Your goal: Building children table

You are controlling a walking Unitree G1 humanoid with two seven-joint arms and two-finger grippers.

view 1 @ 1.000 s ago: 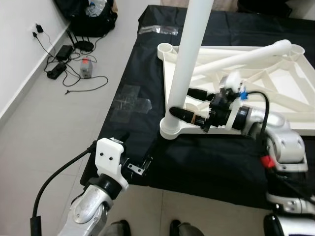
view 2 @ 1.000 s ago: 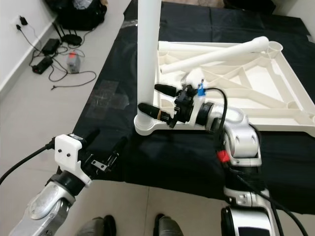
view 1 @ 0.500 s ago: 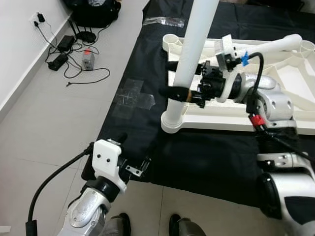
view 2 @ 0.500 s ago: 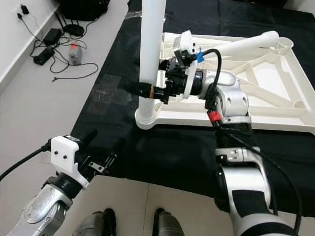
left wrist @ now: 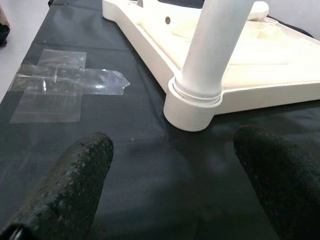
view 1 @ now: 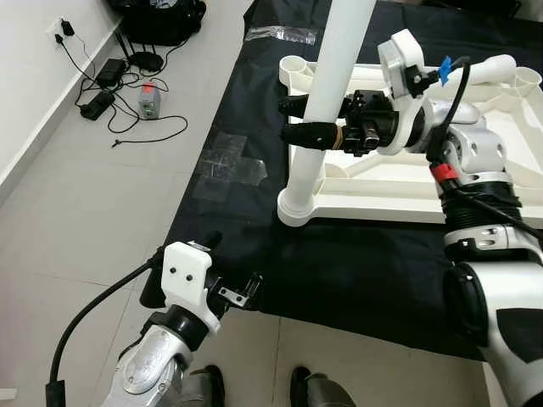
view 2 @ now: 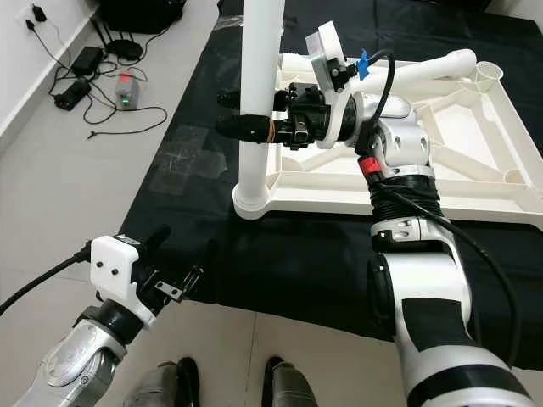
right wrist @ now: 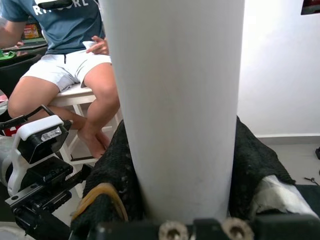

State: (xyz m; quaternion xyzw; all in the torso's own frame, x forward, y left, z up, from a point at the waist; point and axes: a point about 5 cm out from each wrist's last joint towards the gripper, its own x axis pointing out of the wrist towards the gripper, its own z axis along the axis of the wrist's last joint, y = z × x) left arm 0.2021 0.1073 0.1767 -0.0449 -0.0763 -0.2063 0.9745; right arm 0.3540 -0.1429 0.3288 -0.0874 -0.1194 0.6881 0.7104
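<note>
The white table leg (view 1: 327,102) stands upright, its long axis vertical, with its lower end seated in the round corner socket (view 1: 297,206) of the overturned white table top (view 2: 441,182). Its upper end goes out of the top of both eye views. The table top lies flat, underside up, on a black cloth (view 1: 356,271) spread over a work table.

The right gripper (view 1: 299,119) reaches sideways to the leg, part way up it, well above the socket. Its two black fingers (right wrist: 112,165) are closed around the leg, one on each side, and the leg sits deep between the jaws, as the right wrist view shows. Beyond the leg in that view a person (right wrist: 75,65) sits on a white stool.

A second white leg (view 2: 407,72) lies tilted across the ribs of the table top, behind the right gripper.

The left gripper (view 1: 231,271) hovers low over the near edge of the cloth, well apart from the socket, which lies ahead of the jaws. Its fingers (left wrist: 75,170) are spread wide and hold nothing. Ahead of them some clear tape (left wrist: 55,90) is stuck on the cloth.

On the floor near the wall lie black cables and chargers (view 1: 106,89).
</note>
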